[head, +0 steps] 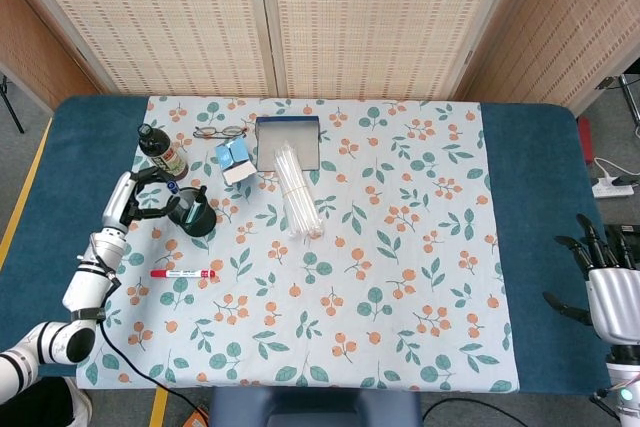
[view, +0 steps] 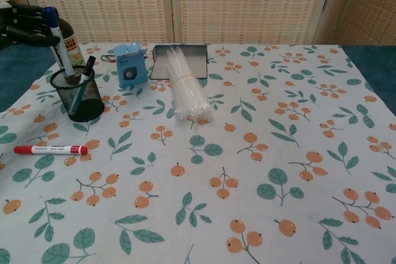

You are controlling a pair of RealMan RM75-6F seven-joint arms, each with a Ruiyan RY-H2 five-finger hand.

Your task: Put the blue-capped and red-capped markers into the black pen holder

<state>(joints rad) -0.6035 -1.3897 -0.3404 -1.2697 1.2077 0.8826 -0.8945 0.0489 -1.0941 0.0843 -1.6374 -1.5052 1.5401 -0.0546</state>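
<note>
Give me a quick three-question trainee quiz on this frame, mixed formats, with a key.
1. True or false: the red-capped marker is already in the black pen holder.
2. Which hand holds the blue-capped marker? A) left hand B) right hand C) neither
3. Fill in: the blue-capped marker's lower end is at the rim of the ____.

Key: 1. False, it lies on the tablecloth. 2. A. 3. black pen holder.

The left hand gripped the blue-capped marker upright; the right hand rested with fingers spread, empty.
</note>
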